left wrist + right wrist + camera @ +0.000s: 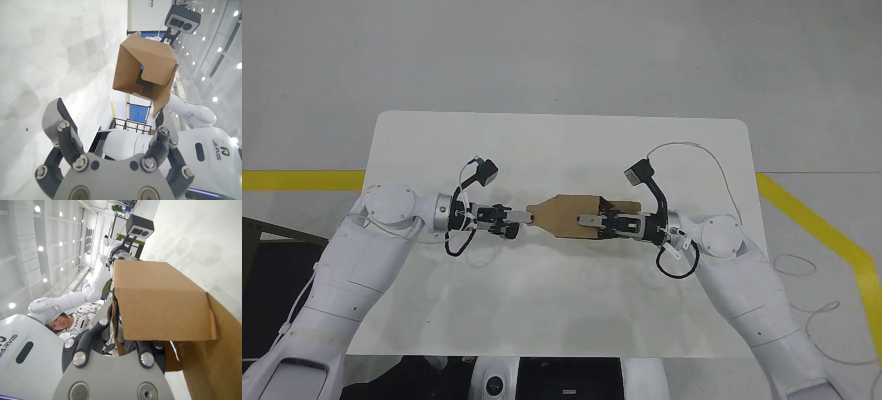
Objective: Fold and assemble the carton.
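**Top, left wrist and right wrist views.** The carton (560, 212) is seen over the middle of the table (562, 140), lying lengthwise between the two grippers. It is held clear of the surface.

The carton (160, 306) is gripped at one end by the right gripper (113, 313). Its fingers (105, 328) are closed on an edge of the cardboard wall, one finger outside it and the other largely hidden behind it. In the top view the right gripper (594, 220) is seen lying over that end of the carton.

In the left wrist view the carton (145, 66) is shown partly erected as a brown tube. Its open end is turned toward the left gripper (111, 106), one flap is folded across the opening, and another flap hangs loose at the side.

The left gripper is spread wide and nothing is held in it. One of its fingers (64, 115) is seen against the table (37, 56). The other lies just beside the tip of the loose flap, and contact there cannot be judged. In the top view the left gripper (510, 220) is placed just beside the narrow free end of the carton.
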Available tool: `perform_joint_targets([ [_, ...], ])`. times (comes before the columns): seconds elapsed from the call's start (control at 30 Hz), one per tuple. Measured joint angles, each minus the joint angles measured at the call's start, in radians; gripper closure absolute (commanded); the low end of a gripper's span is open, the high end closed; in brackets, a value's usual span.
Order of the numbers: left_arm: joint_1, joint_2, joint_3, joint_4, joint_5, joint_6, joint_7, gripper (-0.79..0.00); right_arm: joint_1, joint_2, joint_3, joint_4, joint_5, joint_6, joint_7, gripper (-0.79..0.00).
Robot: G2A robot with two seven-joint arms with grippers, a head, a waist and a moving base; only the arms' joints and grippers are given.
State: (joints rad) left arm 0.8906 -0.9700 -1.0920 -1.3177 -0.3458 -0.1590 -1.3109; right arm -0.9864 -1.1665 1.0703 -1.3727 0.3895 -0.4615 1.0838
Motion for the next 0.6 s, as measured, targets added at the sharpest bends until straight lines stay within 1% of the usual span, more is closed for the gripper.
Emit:
perform_joint_targets([
  [0.27,-0.001,-0.001,0.005,0.019,-0.008,0.012,0.003,-0.785,0.004,-0.004,-0.013,-0.008,0.03,-0.018,0.005,0.0],
  [0.6,-0.004,-0.007,0.023,0.016,-0.021,0.012,0.001,-0.785,0.032,-0.024,-0.069,0.009,0.09,-0.054,0.005,0.0],
])
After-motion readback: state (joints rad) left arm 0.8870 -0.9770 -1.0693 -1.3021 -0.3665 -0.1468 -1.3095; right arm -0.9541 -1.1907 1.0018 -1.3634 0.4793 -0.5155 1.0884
